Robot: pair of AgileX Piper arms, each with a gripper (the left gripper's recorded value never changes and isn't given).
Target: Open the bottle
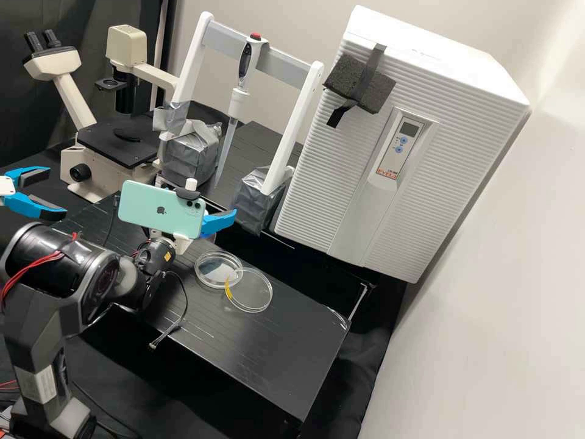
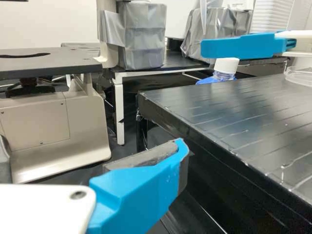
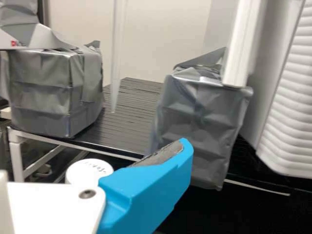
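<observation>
Bottle [image 2: 222, 73], white cap on, stands upright just beside the right gripper [image 3: 146, 190], whose grip state cannot be told. Left gripper [image 1: 58, 192] is spread apart, well clear of the bottle.

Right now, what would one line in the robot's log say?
bottle: upright, cap on | right hand: by the cap | left hand: open, empty, apart from bottle | task: not done
</observation>
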